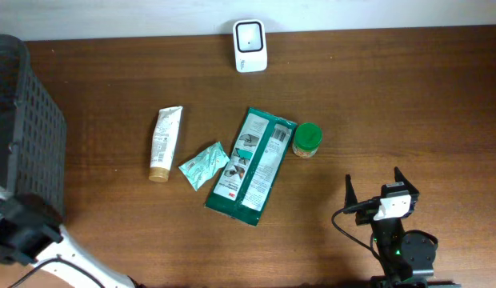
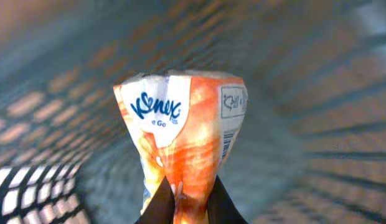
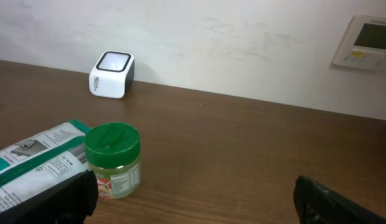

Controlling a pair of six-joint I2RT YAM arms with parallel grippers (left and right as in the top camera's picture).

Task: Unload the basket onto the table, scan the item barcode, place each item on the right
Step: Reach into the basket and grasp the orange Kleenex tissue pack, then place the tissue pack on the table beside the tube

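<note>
Left pincer point(image 2: 188, 185): drawn narrow, clamped on the bottom end of an orange tissue pack point(image 2: 180, 118), one dark finger on either side of the crimped end. High over the dark mesh basket point(image 1: 28, 120) at 9 o'clock of the table point(image 1: 440, 96), out of the overhead view, only part of the arm showing at 7 o'clock. In the left wrist view, pack straight ahead of the fingers, long axis from 6 to 12 o'clock, in line with the grip. Barcode point(image 2: 226, 147) on the pack's 3 o'clock edge, partly wrapped round the side, bars only half readable.

Further right on the wood, untouched: a white tube point(image 1: 165, 144), a small teal sachet point(image 1: 204, 166) at its 4 o'clock, a long green pouch point(image 1: 254, 166) just beside the sachet, and a green-lidded jar point(image 1: 306, 139) by the pouch's top corner. White scanner point(image 1: 250, 46) at 12 o'clock by the back edge, well apart from the basket, roughly at 2 o'clock from it.

Right pincer point(image 1: 373, 178) at 5 o'clock: spread wide, holding nothing, apart from the jar.

Judged from this: lift-out stage, scan not yet done. Next, across toward 2 o'clock, with a wrist roll to turn the pack's 3 o'clock edge to the scanner. Right arm closer to the scanner, but pack already with the left, so little sense in a handover. Risk: pack held by one end only, likely to droop or twist on the way.
</note>
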